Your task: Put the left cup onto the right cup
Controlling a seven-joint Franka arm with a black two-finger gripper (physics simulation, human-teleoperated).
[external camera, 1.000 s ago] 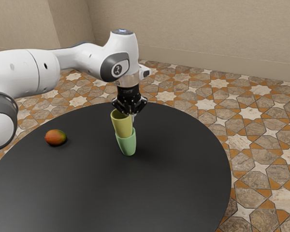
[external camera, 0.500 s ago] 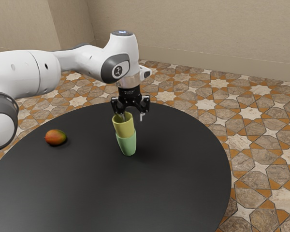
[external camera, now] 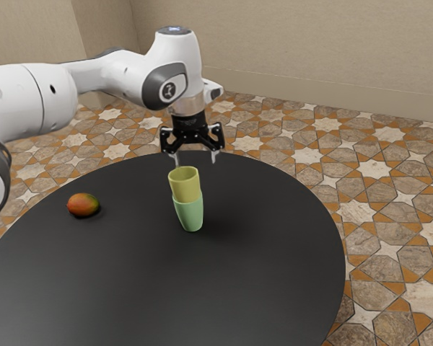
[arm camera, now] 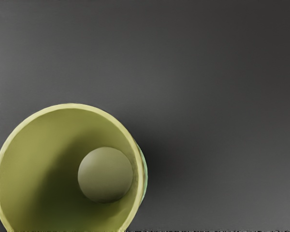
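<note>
You have a round black table (external camera: 274, 274) with a plain matte top. Two things rest directly on it. A green cup (external camera: 190, 215) stands upright near the middle of the top, a little toward the far edge. A small red-and-orange fruit (external camera: 82, 205) lies well apart from the cup, toward the exterior view's left, close to the table's rim.

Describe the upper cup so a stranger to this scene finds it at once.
On the round black table, near its middle and below the open pincer, two cups stand stacked. The one meant is the yellow-green cup nested in the mint-green cup: the upper, yellower one.
</note>
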